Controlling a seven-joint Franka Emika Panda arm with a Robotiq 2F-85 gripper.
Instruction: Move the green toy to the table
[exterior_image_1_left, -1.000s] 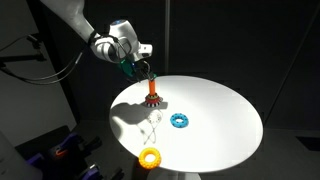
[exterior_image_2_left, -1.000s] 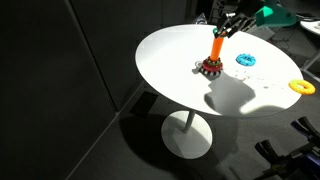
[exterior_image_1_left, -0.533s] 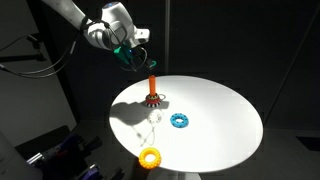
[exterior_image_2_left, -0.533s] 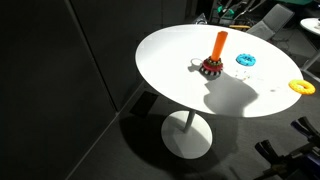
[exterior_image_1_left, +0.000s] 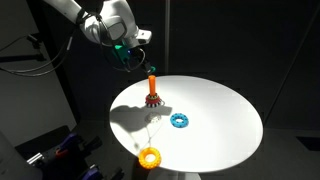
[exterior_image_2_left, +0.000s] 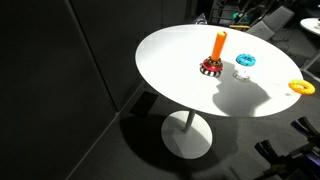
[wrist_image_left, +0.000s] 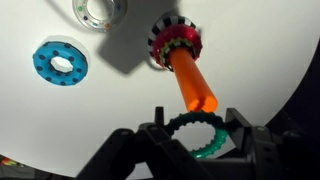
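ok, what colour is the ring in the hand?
Green, slightly teal. Clearest in the wrist view: the ring sits gripped in the hand, clear of the orange peg.

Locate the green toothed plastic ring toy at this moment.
The green ring is held in the gripper in the wrist view, up above the round white table, just off the orange peg tip.

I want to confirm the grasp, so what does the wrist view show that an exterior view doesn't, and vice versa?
Only the wrist view shows the jaws closed on either side of the green ring, just off the tip of the orange peg. Only an exterior view shows the yellow ring near the edge of the table, and the arm raised above it. Both show the peg, the blue ring and the white tabletop.
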